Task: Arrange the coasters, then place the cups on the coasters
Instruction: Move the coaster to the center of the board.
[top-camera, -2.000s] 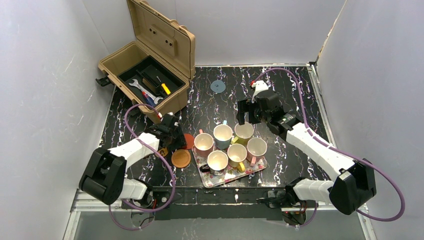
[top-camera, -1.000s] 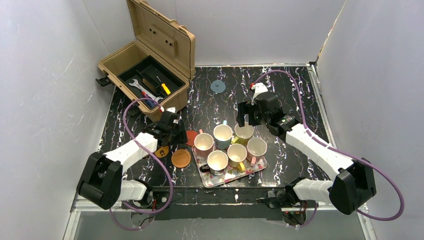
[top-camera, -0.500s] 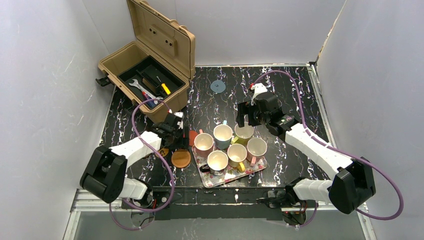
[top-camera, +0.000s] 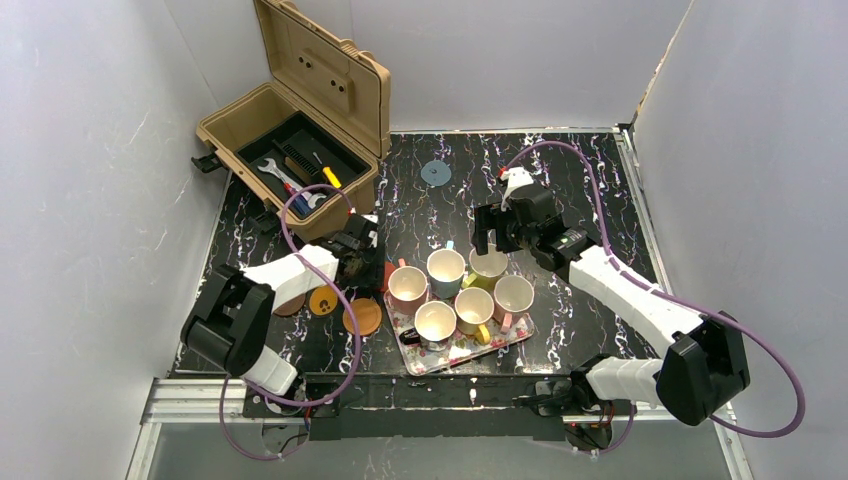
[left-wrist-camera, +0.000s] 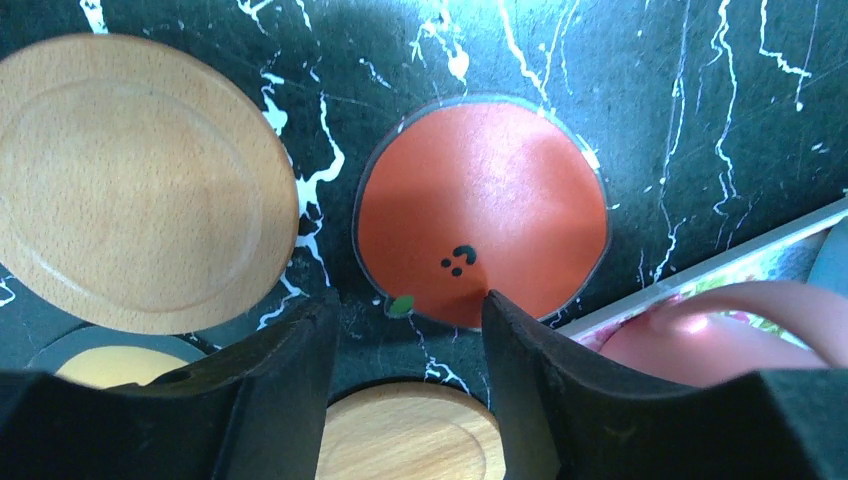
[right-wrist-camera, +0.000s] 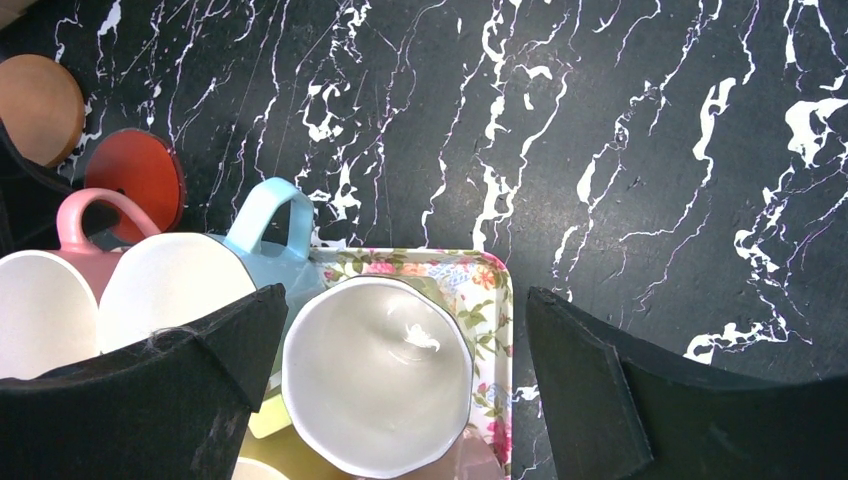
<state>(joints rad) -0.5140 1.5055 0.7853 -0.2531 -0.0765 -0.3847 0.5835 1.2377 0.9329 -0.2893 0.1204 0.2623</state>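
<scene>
Left pincer (left-wrist-camera: 405, 325) spread partway, nothing pinched. Fingertips (left-wrist-camera: 315, 325) low over near edge of red coaster (left-wrist-camera: 480, 210), flat on black marbled table (left-wrist-camera: 700, 90); touching or not, cannot tell. Big wooden coaster (left-wrist-camera: 140, 180) just left of the red one, narrow gap between. Second wooden coaster (left-wrist-camera: 410, 435) between the fingers at bottom of the wrist view. Yellow-orange coaster (left-wrist-camera: 110, 365) at lower left, close under the big wooden one. Floral tray (left-wrist-camera: 690, 280) rim just right of the red disc, pink cup (left-wrist-camera: 700, 340) standing inside it.

Right pincer (right-wrist-camera: 403, 300) spread wide, empty, hovering over cream-lined cup (right-wrist-camera: 375, 390) at the tray's far corner. Blue cup (right-wrist-camera: 265, 250) next to it on the left, handle pointing away from the arms.

From above: all six cups (top-camera: 474, 305) upright, packed together on the tray near the table's front edge, none on a coaster. Blue-grey coaster (top-camera: 435, 172) alone toward the far edge, well apart from the rest. Tan toolbox (top-camera: 300, 130) at far left corner, lid up.
</scene>
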